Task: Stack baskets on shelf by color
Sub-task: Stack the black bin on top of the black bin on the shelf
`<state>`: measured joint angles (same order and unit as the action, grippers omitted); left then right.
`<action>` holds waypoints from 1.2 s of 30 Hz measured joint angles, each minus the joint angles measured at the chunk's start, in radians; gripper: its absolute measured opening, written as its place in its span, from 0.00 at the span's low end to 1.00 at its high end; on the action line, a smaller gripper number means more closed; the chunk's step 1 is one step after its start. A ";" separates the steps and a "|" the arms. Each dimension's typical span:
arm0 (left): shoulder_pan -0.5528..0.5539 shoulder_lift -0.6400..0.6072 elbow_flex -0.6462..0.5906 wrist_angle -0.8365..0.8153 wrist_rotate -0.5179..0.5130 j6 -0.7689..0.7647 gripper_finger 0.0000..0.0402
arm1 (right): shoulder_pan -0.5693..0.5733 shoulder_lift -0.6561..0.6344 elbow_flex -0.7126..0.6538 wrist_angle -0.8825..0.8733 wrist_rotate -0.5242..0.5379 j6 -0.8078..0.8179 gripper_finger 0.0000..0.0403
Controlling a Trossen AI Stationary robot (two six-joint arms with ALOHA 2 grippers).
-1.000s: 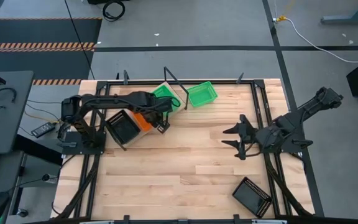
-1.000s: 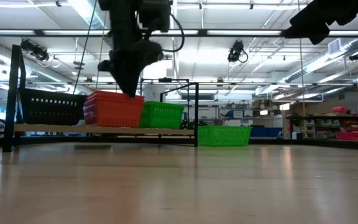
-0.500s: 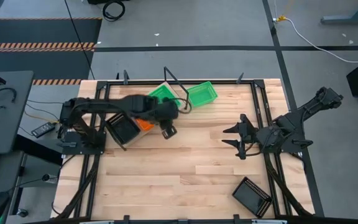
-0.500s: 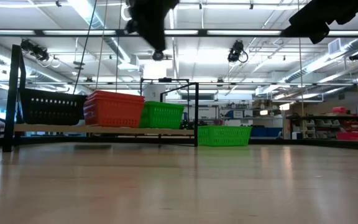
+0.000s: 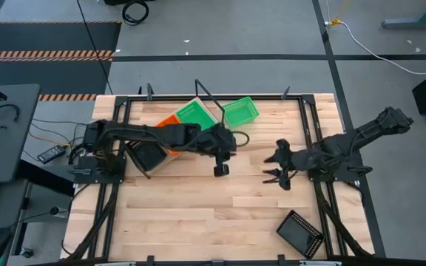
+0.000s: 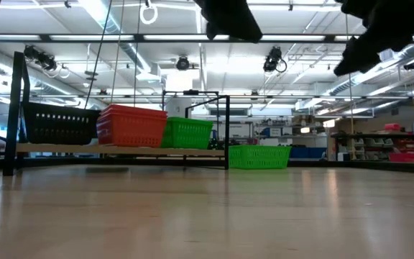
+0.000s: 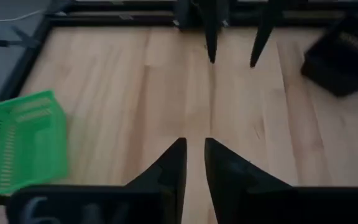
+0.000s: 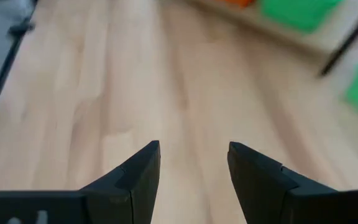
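Left pincer (image 5: 221,169) nearly closed, empty, over mid-table. Right pincer (image 5: 274,168) half open, empty, at 3 o'clock. Shelf (image 6: 121,150) at 11 o'clock holds black, orange and green baskets (image 6: 131,126); loose green basket (image 5: 240,111) at 12, black basket (image 5: 300,233) at 5. Risk: narrow fingers may miss the rim or shove the basket. Wood table (image 5: 198,207), workshop behind.

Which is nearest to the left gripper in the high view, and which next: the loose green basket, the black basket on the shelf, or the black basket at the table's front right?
From the left gripper:
1. Loose green basket, just beyond it, off the shelf's right end.
2. Black basket on the shelf, to its left.
3. Black basket at the front right, clearly farthest.
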<state>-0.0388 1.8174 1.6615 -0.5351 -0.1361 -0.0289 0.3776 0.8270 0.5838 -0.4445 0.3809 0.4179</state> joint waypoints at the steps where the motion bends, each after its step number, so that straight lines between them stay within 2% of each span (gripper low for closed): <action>1: -0.006 0.008 0.000 -0.001 0.000 0.010 0.15 | 0.001 0.011 0.002 -0.008 -0.035 -0.005 0.48; 7: -0.044 0.052 0.001 0.044 0.003 0.061 0.17 | 0.055 0.098 0.059 -0.192 -0.159 -0.081 0.46; 14: -0.087 0.072 -0.002 0.064 0.003 0.043 0.19 | 0.170 0.190 0.148 -0.174 -0.414 -0.123 0.43; 18: -0.105 0.093 -0.002 0.078 0.002 0.012 0.19 | 0.259 0.254 0.171 -0.183 -0.510 -0.087 0.43; 24: -0.130 0.107 0.000 0.140 -0.002 -0.028 0.18 | 0.336 0.377 0.169 -0.210 -0.530 -0.047 0.43; 27: -0.144 0.111 0.000 0.146 -0.001 -0.048 0.19 | 0.344 0.429 0.169 -0.205 -0.510 -0.054 0.44; 36: -0.188 0.111 0.000 0.142 -0.011 -0.159 0.18 | 0.402 0.559 0.169 -0.201 -0.536 -0.105 0.44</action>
<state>-0.2263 1.9282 1.6611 -0.3936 -0.1475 -0.1876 0.7800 1.3864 0.7525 -0.6455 -0.1551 0.3131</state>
